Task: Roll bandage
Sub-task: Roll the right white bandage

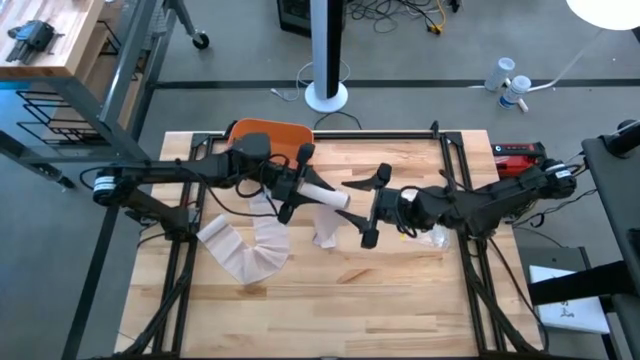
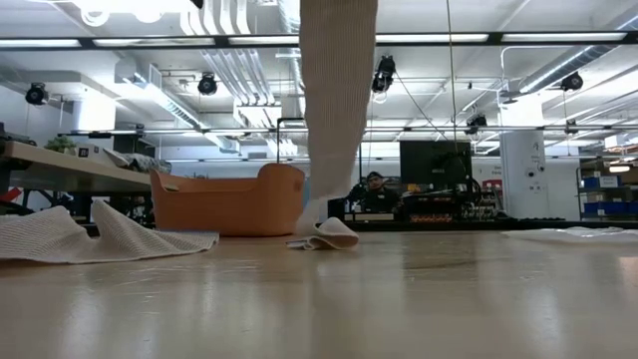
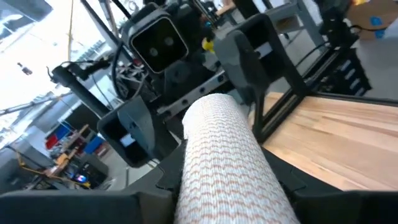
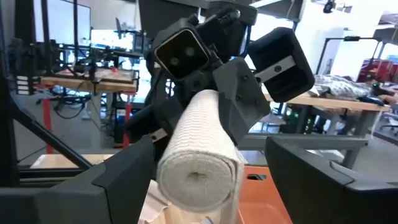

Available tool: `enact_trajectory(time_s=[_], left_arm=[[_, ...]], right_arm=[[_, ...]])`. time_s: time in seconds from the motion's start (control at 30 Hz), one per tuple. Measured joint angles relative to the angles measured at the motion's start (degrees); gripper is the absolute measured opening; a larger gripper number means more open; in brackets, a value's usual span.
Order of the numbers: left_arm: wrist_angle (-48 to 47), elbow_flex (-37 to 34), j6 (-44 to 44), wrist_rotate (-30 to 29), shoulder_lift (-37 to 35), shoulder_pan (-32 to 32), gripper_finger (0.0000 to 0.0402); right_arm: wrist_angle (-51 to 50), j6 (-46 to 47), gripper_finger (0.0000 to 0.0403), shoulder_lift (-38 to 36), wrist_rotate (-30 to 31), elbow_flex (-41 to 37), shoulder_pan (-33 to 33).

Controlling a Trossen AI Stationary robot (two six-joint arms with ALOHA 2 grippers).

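Bandage roll (image 1: 325, 194) inside left gripper (image 1: 297, 182) (raised)

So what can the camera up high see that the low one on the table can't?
Only the high view shows both arms: the left pincer holding the bandage roll, and the right pincer open facing it. Only the low view shows a person in the room behind. Both show the orange basket, the hanging bandage strip and the wooden table.

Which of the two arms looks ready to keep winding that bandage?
Probably the left. The left gripper is shut on the bandage roll, with the loose strip hanging below to the table. The right gripper is open at the roll's free end, holding nothing.
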Motion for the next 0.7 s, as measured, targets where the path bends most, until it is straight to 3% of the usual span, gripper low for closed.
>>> enact_trajectory(time_s=[0.23, 0.7], left_arm=[[1.2, 0.0, 0.0, -5.9, 0.7, 0.0, 0.0124], [0.7, 0.0, -1.4, -4.4, 0.7, -0.4, 0.0149]], right_arm=[[-0.5, -0.8, 0.0273, 0.8, 0.5, 0.0, -0.5], [-1.2, 2.0, 0.0183, 1.9, 0.4, 0.5, -1.7]])
